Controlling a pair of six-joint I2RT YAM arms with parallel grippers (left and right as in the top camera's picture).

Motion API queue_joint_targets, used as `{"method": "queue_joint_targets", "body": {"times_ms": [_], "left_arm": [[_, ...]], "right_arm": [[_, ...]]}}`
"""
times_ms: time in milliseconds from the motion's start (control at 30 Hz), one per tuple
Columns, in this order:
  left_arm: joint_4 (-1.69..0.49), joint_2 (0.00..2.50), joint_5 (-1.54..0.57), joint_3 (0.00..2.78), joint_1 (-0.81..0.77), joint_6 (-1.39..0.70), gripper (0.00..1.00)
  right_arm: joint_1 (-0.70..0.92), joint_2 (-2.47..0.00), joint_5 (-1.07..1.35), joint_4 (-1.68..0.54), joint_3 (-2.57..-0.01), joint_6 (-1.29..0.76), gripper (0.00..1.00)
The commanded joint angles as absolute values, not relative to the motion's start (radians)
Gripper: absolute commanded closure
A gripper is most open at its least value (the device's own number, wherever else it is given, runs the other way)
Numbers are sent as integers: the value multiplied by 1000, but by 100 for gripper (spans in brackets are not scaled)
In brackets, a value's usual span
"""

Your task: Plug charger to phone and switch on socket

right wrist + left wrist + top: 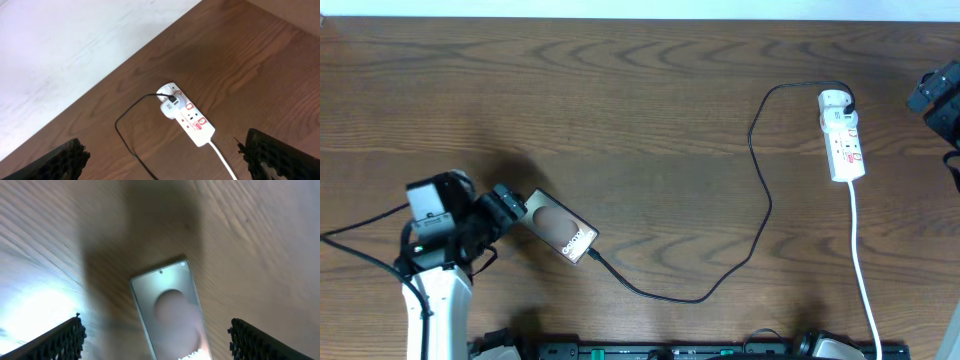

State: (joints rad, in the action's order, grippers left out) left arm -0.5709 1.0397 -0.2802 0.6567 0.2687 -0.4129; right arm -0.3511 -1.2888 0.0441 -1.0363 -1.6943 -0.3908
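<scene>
- A dark wooden surface (pixel 620 100) seen from above, with one robot arm at the lower left and another at the far right edge.
- The phone (pixel 563 231) lies flat at the lower left of the surface, angled, its glossy face showing a pale oval reflection.
- The left pincer (pixel 508 208) sits at the phone's upper-left end. In the left wrist view its fingers (pixel 57 342) are spread wide, released, with the phone (pixel 170 312) lying between them and untouched.
- The charger (pixel 760 200), a thin black cable, loops from the phone's lower-right end across the surface to the power strip. Its tip meets the phone's edge; whether it is fully seated cannot be told.
- The power strip (pixel 843 137), white with red marks, lies at the upper right. The cable enters a white adapter at its rounded end. Switch positions are too small to read.
- A white cord (pixel 860 260) runs from the strip to the near edge.
- The right pincer (pixel 162 150) hovers to the right of the strip (pixel 187 116), fingers wide apart, grasping nothing.
</scene>
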Motion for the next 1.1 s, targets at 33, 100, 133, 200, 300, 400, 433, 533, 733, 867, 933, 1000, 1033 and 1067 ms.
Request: {"method": "queue_joint_targets", "body": {"times_ms": [33, 100, 133, 200, 300, 400, 433, 533, 733, 867, 933, 1000, 1033, 1067], "left_arm": [[-572, 928, -93, 652, 107, -393, 10], [-577, 869, -51, 652, 29, -374, 10], [-580, 836, -8, 652, -9, -373, 10], [-578, 750, 76, 644, -83, -374, 10], [-538, 625, 136, 614, -133, -374, 10], [-372, 489, 144, 531, -124, -373, 10], [-300, 453, 144, 493, -115, -366, 10], [-57, 363, 143, 357, -96, -355, 10], [300, 207, 51, 108, -44, -326, 10], [273, 118, -30, 30, 22, -326, 10], [212, 70, -62, 3, 59, -326, 10], [62, 13, -64, 5, 84, -326, 10], [6, -2, -63, 5, 90, -325, 10], [-39, 8, -64, 5, 99, -322, 9]], "right_arm": [[-350, -1283, 28, -1041, -1691, -404, 1], [-350, -1283, 28, -1041, -1691, -404, 1], [-350, -1283, 28, -1041, -1691, -404, 1], [-350, -1283, 28, -1041, -1691, -404, 1], [-350, -1283, 28, -1041, -1691, -404, 1], [-350, -1283, 28, -1041, -1691, -404, 1], [-350, -1283, 28, -1041, -1691, -404, 1], [-350, -1283, 28, -1041, -1691, -404, 1], [-350, -1283, 28, -1041, -1691, -404, 1], [-350, -1283, 28, -1041, -1691, -404, 1], [-350, -1283, 28, -1041, -1691, -404, 1], [-350, -1283, 28, -1041, -1691, -404, 1], [-350, -1283, 28, -1041, -1691, -404, 1], [-350, -1283, 28, -1041, -1691, -404, 1]]}}
